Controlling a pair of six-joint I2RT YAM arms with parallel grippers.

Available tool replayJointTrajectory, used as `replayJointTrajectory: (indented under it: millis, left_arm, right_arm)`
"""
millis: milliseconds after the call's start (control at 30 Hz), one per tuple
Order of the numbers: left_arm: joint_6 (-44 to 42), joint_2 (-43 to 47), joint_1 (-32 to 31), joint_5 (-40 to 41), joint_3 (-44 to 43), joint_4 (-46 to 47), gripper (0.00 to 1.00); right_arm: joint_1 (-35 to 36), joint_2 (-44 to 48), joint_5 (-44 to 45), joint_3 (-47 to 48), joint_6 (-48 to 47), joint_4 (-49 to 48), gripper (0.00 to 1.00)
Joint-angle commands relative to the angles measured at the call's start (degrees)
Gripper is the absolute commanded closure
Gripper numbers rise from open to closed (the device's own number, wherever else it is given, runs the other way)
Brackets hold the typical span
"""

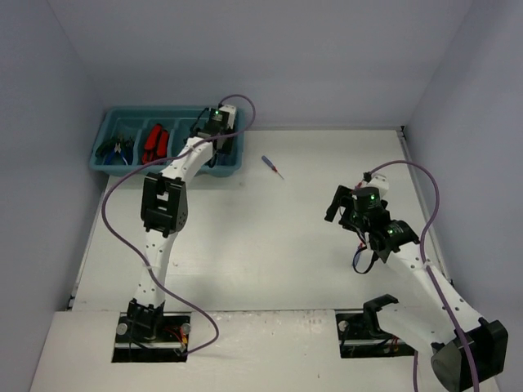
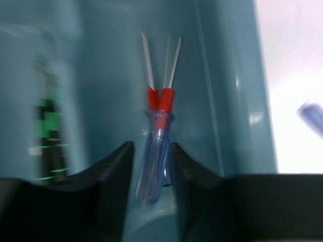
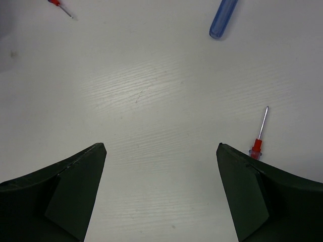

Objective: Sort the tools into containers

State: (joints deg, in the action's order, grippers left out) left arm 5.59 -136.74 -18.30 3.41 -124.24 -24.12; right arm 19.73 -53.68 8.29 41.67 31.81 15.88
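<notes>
Blue-handled screwdriver (image 2: pixel 156 128), lengthwise in teal tray's (image 2: pixel 227 101) rightmost compartment, between left gripper's (image 2: pixel 152 151) fingers, hold unclear; right gripper (image 3: pixel 161 151) agape.

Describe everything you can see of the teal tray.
Teal, plastic-looking and rectangular, the tray sits flat at the far left corner of the table. Low dividers split it into long compartments: pliers lie in the leftmost, red-handled tools in the next, blue-handled screwdrivers by its right wall, with the left gripper poised around them.
</notes>
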Motion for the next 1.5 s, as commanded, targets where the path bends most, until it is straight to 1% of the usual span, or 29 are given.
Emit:
replayJointTrajectory:
  millis: [0, 67, 100, 200, 300, 333, 467, 567, 700, 867, 967, 1133, 1267, 1333, 1400, 1433, 1467]
  left_arm:
    - [-0.3, 5.4, -0.5, -2.3, -0.3, 4.9, 0.65]
    - [0.3, 7.4, -0.4, -1.9, 1.2, 5.3, 0.58]
    - [0.5, 8.2, -0.4, -1.9, 1.7, 5.3, 0.56]
    - [1.8, 14.7, -0.4, -2.3, 5.2, 5.9, 0.42]
    - [4.9, 22.6, -0.5, -3.2, 9.9, 6.6, 0.35]
    - [6.0, 24.9, -0.5, -3.4, 11.2, 6.4, 0.35]
    - [11.4, 34.8, -0.6, -7.4, 19.2, 6.4, 0.34]
    - [13.8, 43.2, -1.1, -10.2, 27.5, 6.6, 0.34]
    - [16.0, 52.1, -2.3, -11.2, 36.5, 6.9, 0.34]
    - [17.1, 61.8, -2.7, -12.0, 45.0, 5.9, 0.34]
    - [16.8, 65.5, -2.7, -11.6, 47.6, 4.9, 0.34]
    - [16.4, 68.8, -2.8, -12.1, 49.4, 3.3, 0.34]
    - [16.3, 71.0, -2.8, -12.4, 50.8, 2.5, 0.34]
    - [16.3, 71.8, -2.8, -12.5, 51.3, 2.2, 0.34]
    - [16.2, 72.5, -2.8, -12.5, 51.7, 1.8, 0.34]
    - [16.3, 73.0, -2.8, -12.6, 52.0, 1.6, 0.34]
    - [16.2, 73.4, -2.8, -12.7, 52.2, 1.4, 0.34]
  right_arm:
    - [-2.3, -2.2, 3.1, 2.7, 2.8, 2.1, 0.11]
    - [-6.4, -3.9, -0.2, 1.3, 3.5, 3.3, 0.12]
    - [-7.7, -4.4, -1.5, 0.9, 3.7, 3.7, 0.12]
    - [-12.5, -6.2, -5.5, -1.4, 4.6, 4.4, 0.13]
    - [-15.6, -7.8, -7.2, -3.9, 4.4, 4.5, 0.13]
    - [-16.1, -8.3, -7.3, -4.4, 4.4, 4.5, 0.13]
    - [-16.6, -11.3, -7.5, -4.4, 4.9, 4.5, 0.16]
    - [-16.5, -12.0, -7.8, -6.0, 6.4, 4.5, 0.21]
    - [-16.3, -11.4, -7.8, -9.3, 9.3, 4.5, 0.25]
    - [-15.9, -11.0, -5.9, -9.7, 11.7, 4.5, 0.25]
    - [-16.0, -12.0, -4.1, -9.9, 12.0, 4.4, 0.26]
    - [-15.3, -15.7, -3.2, -9.9, 12.2, 4.2, 0.33]
    - [-12.3, -16.4, -2.5, -10.6, 13.5, 3.7, 0.36]
    - [-11.0, -16.5, -2.5, -11.1, 14.6, 3.3, 0.41]
    - [-9.6, -16.5, -2.4, -11.6, 15.5, 2.9, 0.49]
    - [-8.7, -16.5, -1.7, -11.6, 16.3, 2.8, 0.59]
    - [-7.3, -16.4, -0.9, -11.5, 16.8, 2.9, 0.66]
